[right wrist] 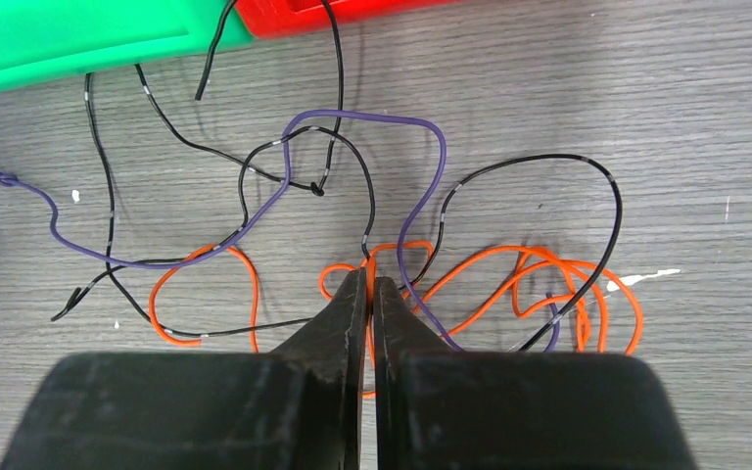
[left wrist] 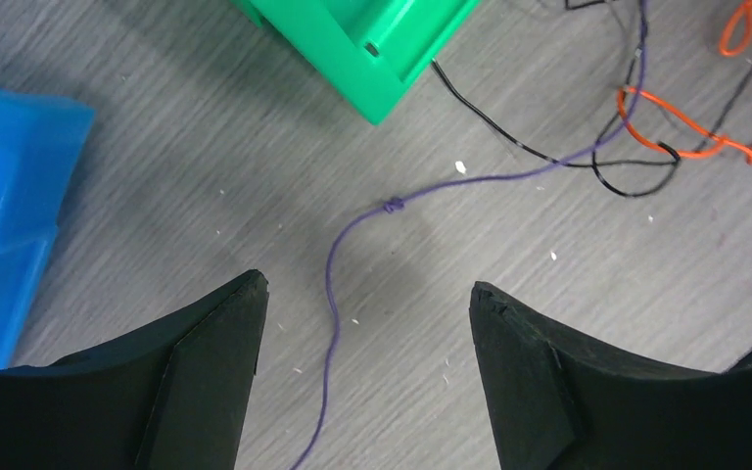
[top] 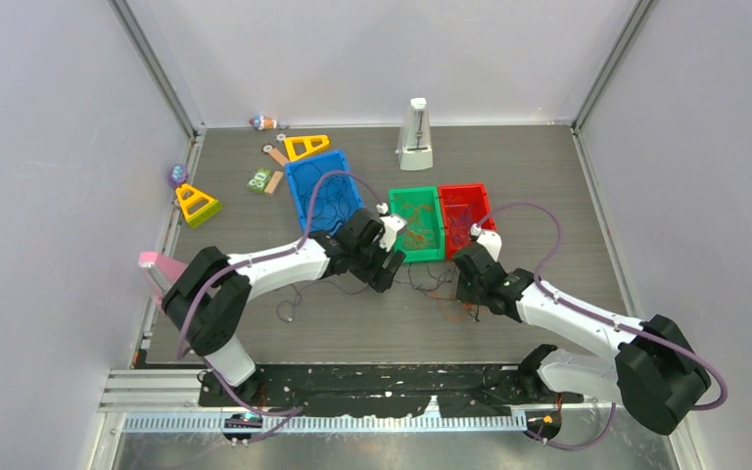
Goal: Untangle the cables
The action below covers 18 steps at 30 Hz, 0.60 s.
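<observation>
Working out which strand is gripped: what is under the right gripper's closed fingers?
An orange cable emerges at the tips of the right gripper, apparently pinched. A purple cable slips under the gripper beside it. Where both run beneath the gripper body is hidden.

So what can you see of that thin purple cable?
The purple cable is a thin, flexible strand lying slack on the grey table, with a small knot partway along. One stretch runs between the fingers of the open left gripper, untouched; the other loops among the black cables and orange cables by the shut right gripper.
</observation>
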Motion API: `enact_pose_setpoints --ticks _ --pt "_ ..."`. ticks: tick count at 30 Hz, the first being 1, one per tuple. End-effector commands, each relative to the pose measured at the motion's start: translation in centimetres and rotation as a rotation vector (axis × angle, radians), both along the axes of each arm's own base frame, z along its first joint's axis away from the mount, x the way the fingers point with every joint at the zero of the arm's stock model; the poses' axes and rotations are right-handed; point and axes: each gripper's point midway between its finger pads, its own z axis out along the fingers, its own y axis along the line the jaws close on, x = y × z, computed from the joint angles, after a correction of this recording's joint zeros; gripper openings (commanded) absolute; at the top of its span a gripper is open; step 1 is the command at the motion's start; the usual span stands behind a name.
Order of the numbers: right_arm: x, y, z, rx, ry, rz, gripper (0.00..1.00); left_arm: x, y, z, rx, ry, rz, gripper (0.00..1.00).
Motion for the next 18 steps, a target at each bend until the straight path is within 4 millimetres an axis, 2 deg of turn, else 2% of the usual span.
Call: enact_pose_setpoints --ticks 1,2,5,6,11,14,15,16,18 --pt "0.9 0.3 1.7 0.028 -0.051 0.006 0.06 1.8 -0.6 0.2 0.031 -0.049 0.006 0.74" --pt "0.9 0.3 1.7 0.029 -0.052 0.004 0.05 1.9 -0.5 -0.1 0.041 -0.049 0.010 0.72" --pt "1.0 0.2 2.2 0.035 -0.064 -0.002 0.05 1.6 -0.8 -1.0 0.052 -0.025 -0.005 0.51" --pt "1.0 0.2 2.3 0.036 -0.067 -0.005 0.05 1.5 -0.9 -1.2 0.052 -0.014 -0.006 0.47" --pt "1.4 -0.4 3.4 0.032 -0.100 -0.028 0.05 -0.3 -1.3 -2.7 0.068 0.018 -0.029 0.44" --pt "1.6 -0.7 4.0 0.033 -0.120 -0.044 0.05 -2.0 -1.5 -3.7 0.061 0.042 -0.052 0.44" --pt "1.6 -0.8 4.0 0.032 -0.119 -0.047 0.05 -2.6 -1.5 -4.0 0.063 0.045 -0.057 0.40" --pt "1.6 -0.9 4.0 0.032 -0.121 -0.054 0.05 -3.0 -1.4 -4.2 0.066 0.047 -0.059 0.30" --pt "1.5 -1.1 3.9 0.029 -0.120 -0.067 0.05 -3.4 -0.7 -4.7 0.087 0.055 -0.030 0.01"
